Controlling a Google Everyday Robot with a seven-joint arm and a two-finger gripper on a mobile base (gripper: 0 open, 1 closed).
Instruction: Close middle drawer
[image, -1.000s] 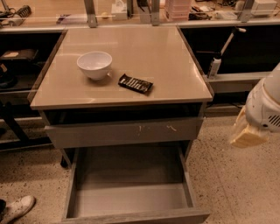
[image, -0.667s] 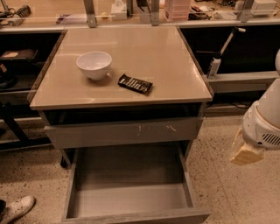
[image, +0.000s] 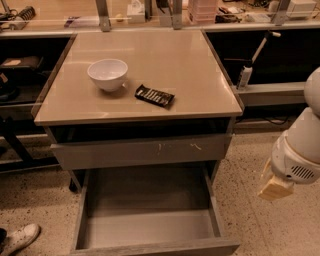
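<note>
The middle drawer (image: 150, 227) is pulled far out at the bottom of the cabinet, wide and shallow, its smooth grey floor bare. Its plain front edge (image: 160, 248) lies at the bottom of the view. Above it sits the taller grey drawer front with pale scratch marks (image: 140, 151), pushed in. My gripper (image: 274, 189) hangs on the white arm (image: 300, 150) to the right of the cabinet, about level with the open drawer's back part, apart from it and touching nothing.
A white bowl (image: 107, 74) and a dark snack bar (image: 155, 95) lie on the beige cabinet top (image: 170, 50). Dark shelving stands left and right, with a white bottle (image: 244, 76) on the right. A white shoe (image: 19, 238) is at bottom left. The floor is speckled.
My gripper and arm have moved down and slightly left, toward the open drawer's right side. The drawer, bowl and snack bar have not moved.
</note>
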